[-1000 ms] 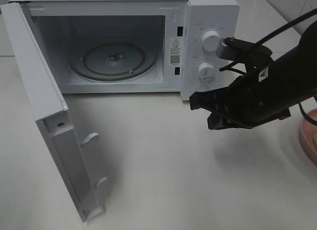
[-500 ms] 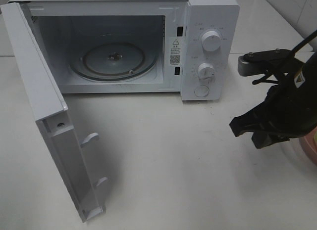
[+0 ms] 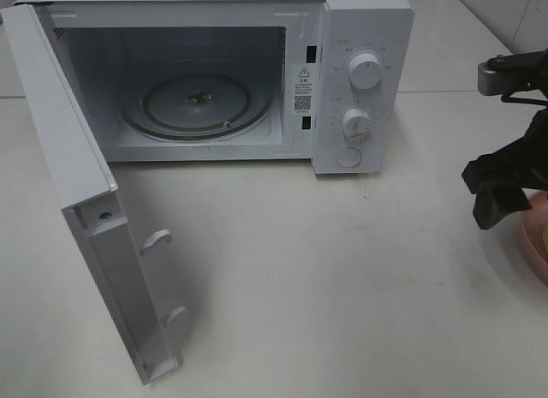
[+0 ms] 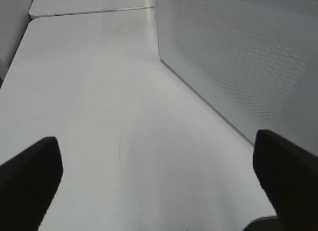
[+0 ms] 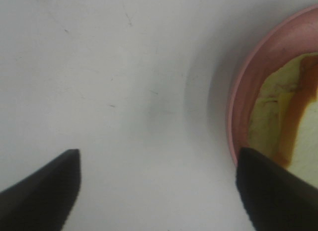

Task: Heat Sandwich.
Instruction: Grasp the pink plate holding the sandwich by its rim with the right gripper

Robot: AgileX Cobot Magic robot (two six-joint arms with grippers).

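The sandwich point(image 5: 293, 116), white bread with a tan crust and pale yellow filling, lies on a pink plate point(image 5: 246, 97) at the table's far right. In the high view only a sliver of the plate point(image 3: 535, 240) shows at the frame's edge. My right gripper point(image 3: 485, 195) hovers just left of the plate, open, with nothing between its fingers point(image 5: 44, 184). The left gripper point(image 4: 156, 141) is open and empty over bare table, beside the outer face of the microwave door point(image 4: 238, 57). It is out of the high view.
A white microwave point(image 3: 364, 30) stands at the back with its door point(image 3: 81, 167) swung wide open to the left. A glass turntable point(image 3: 195, 103) sits inside. Two knobs point(image 3: 364, 71) are on its right panel. The white table point(image 3: 325, 287) spreads in front.
The right arm swung from in front of the microwave's knobs to the right, over by the pink plate. Its jaws stayed open. The left gripper stayed as it was.
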